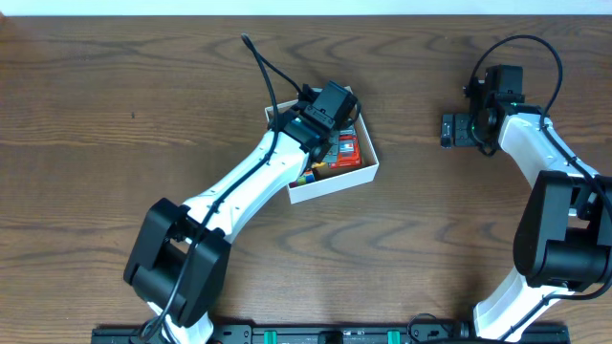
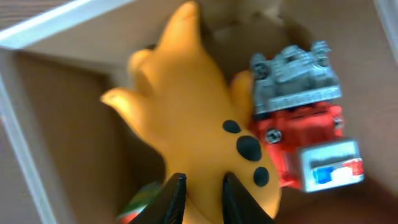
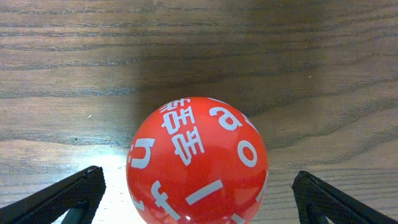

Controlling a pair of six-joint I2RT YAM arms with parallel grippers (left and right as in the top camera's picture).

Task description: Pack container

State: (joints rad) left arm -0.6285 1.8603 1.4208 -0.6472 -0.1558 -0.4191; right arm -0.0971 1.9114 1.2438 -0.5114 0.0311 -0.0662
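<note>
Where legible, white letters (image 3: 225, 118) on ball (image 3: 196, 163)

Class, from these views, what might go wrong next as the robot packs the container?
The left gripper pinches only one end of the yellow spotted toy, which may slip or knock the red toy truck beside it in the container.
The red lettered ball sits loose between the open fingers of the right gripper; it may roll away.

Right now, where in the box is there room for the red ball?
The box has bare brown floor between its white wall and the orange toy. It's crowded where that toy and the red truck sit together.
</note>
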